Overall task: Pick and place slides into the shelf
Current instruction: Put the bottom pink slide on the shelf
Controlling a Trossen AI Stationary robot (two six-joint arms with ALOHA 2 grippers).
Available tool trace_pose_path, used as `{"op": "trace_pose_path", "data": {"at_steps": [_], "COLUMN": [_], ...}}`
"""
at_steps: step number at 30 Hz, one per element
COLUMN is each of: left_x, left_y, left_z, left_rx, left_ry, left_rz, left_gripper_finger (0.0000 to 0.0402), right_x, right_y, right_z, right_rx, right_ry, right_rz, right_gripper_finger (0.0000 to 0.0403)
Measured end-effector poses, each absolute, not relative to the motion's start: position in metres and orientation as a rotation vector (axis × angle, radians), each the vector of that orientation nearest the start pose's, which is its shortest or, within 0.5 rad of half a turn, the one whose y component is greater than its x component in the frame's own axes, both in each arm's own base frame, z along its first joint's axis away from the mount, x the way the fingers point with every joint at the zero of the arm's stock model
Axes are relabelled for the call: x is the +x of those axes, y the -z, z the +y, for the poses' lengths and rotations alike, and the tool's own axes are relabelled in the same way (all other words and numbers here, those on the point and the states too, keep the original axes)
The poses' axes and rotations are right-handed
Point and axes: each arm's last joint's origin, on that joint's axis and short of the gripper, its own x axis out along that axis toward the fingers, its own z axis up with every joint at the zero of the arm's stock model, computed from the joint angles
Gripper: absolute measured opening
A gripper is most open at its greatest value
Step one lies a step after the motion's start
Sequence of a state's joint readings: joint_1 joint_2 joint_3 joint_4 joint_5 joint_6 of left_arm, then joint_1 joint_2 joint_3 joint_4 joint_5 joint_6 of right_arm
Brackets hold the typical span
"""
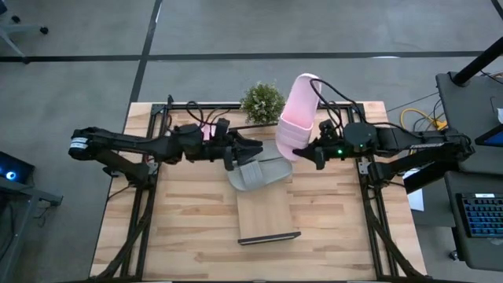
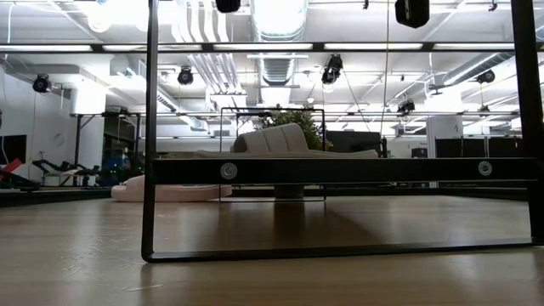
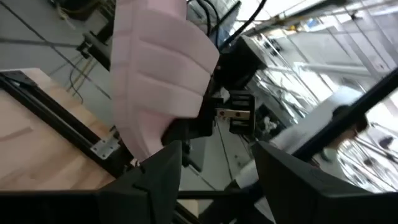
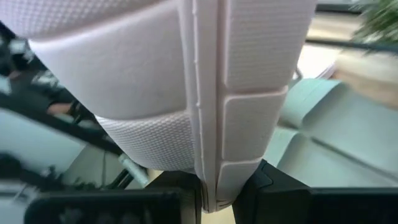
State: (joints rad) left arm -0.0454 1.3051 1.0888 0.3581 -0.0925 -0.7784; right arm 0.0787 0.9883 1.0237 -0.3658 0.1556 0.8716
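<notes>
Pink slide [image 1: 299, 114] is clamped in the right tool [image 1: 311, 149]; left tool [image 1: 245, 151], fingers apart, hovers over the grey slide [image 1: 259, 171] on the shelf [image 1: 267, 216].

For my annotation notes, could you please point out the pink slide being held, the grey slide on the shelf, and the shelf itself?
pink slide [image 1: 297, 118], high view, on its sole.
grey slide [image 1: 258, 173], high view, on its strap.
shelf [image 1: 267, 218], high view, on the bare wooden board.

The shelf [image 1: 268, 214] is blocked at its 12 o'clock end by a grey slide [image 1: 258, 171]; its 6 o'clock half is left bare
</notes>
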Motion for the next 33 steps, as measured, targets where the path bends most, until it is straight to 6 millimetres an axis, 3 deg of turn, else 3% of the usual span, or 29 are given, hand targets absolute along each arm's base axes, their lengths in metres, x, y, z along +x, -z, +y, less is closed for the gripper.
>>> {"op": "trace_pose_path", "data": {"at_steps": [11, 33], "left_x": [0.276, 0.279], "left_y": [-0.380, -0.379], "left_z": [0.006, 0.029], "left_rx": [-0.778, -0.716], "left_ry": [-0.020, 0.018], "left_rz": [-0.015, 0.018], "left_gripper_finger": [0.0188, 0.0188], "right_x": [0.207, 0.201], "right_y": [-0.355, -0.347], "right_z": [0.020, 0.045], "right_rx": [0.847, 0.839], "right_ry": [0.095, -0.216], "right_rz": [0.410, 0.630], "right_gripper_finger": [0.0039, 0.0039]}}
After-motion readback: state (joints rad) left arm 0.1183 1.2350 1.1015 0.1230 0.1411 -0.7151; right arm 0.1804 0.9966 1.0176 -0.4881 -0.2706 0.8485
